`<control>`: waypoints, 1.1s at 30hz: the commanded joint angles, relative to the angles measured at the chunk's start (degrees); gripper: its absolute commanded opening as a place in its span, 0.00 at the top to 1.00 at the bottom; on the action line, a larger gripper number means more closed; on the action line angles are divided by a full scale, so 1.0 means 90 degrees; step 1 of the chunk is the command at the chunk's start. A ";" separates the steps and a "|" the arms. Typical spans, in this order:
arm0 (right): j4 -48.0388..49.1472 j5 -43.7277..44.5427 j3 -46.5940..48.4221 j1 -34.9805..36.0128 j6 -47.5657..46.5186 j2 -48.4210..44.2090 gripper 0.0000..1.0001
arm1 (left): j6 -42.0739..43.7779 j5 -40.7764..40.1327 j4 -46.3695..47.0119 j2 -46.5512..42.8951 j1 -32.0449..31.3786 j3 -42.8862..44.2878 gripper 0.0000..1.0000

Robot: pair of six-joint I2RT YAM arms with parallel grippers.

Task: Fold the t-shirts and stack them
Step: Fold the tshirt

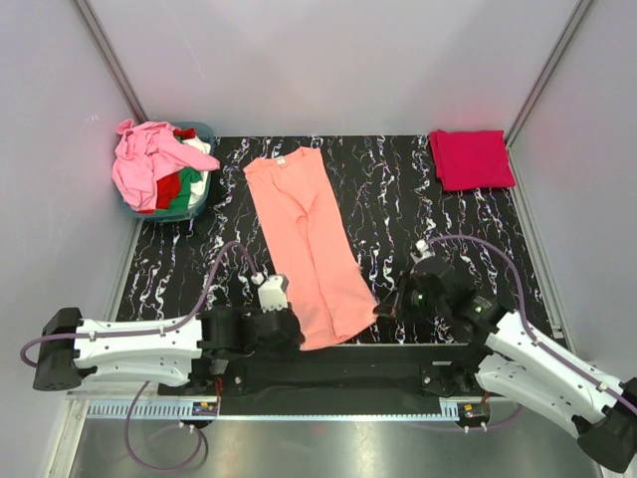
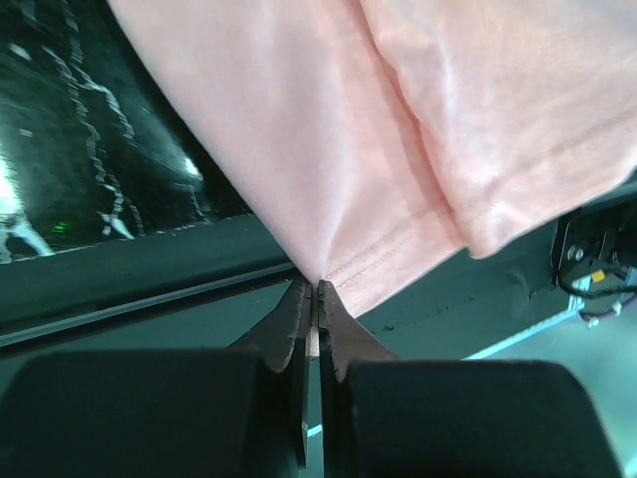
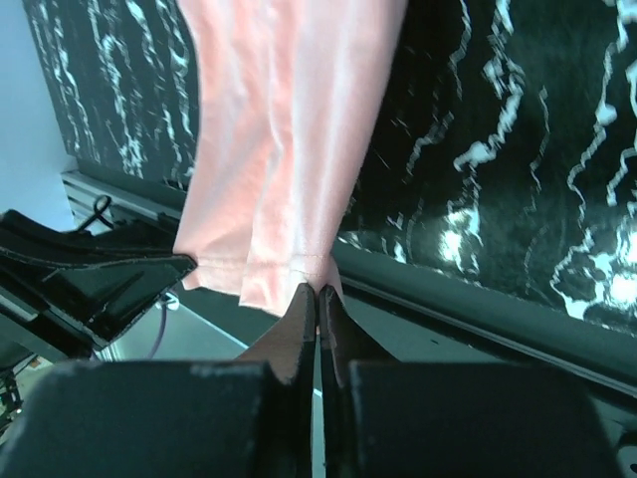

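Note:
The salmon-orange t-shirt (image 1: 304, 239) lies folded lengthwise into a long strip down the middle of the table, its hem at the near edge. My left gripper (image 1: 297, 337) is shut on the hem's left corner (image 2: 328, 261). My right gripper (image 1: 383, 309) is shut on the hem's right corner (image 3: 299, 269). A folded crimson-pink t-shirt (image 1: 471, 158) lies at the far right corner. Light pink, red, green and white shirts (image 1: 154, 164) are heaped in a teal tub (image 1: 195, 204) at the far left.
The table top (image 1: 418, 219) is black with white marbling. Grey walls close in the left, right and far sides. A black rail and a metal ledge (image 1: 328, 373) run along the near edge between the arm bases.

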 commanded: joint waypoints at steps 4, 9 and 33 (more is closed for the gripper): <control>-0.0121 0.0723 0.1407 -0.0032 -0.0736 0.0911 1.00 | 0.0258 -0.1278 -0.0984 -0.0275 0.0198 0.0897 1.00; -0.0218 0.1083 0.2461 -0.0003 -0.1204 0.1896 1.00 | 0.1117 -0.1221 -0.0916 -0.0187 0.0920 0.1239 0.99; -0.0003 0.0392 0.6203 -0.1380 -0.2758 0.6370 1.00 | 0.4311 0.1299 0.0841 0.2156 0.5383 0.2509 0.98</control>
